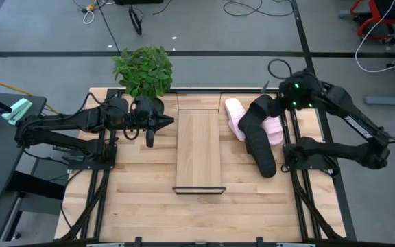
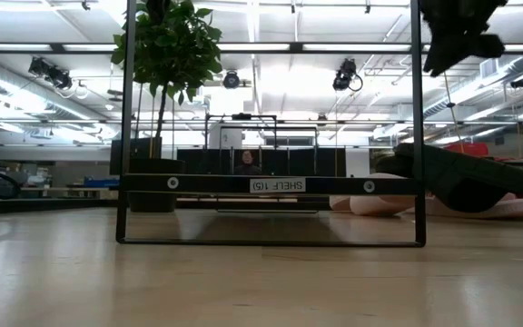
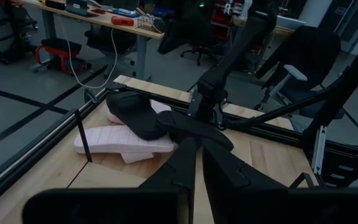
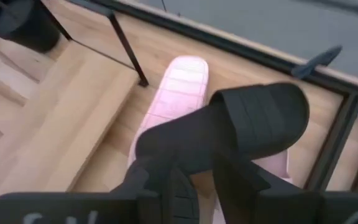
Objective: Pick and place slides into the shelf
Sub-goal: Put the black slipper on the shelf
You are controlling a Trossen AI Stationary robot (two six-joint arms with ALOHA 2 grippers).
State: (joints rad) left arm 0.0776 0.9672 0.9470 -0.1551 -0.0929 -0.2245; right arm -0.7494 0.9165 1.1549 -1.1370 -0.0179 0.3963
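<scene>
Right hand: above the black foam slide sandal, over the pale pink slides.
Left hand: fingers together, waiting.
Your move: go down and grip it, lift clear, then swing over the long wood-topped shelf.

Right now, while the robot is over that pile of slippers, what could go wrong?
1. The right end effector is well above one black slide that lies on the pink slides. Lifting it might drag a pink one along.
2. The shelf has thin black posts close to the pile; a carried slide could bump one.
3. The left end effector waits beside the shelf, and the plant stands close behind it.
</scene>
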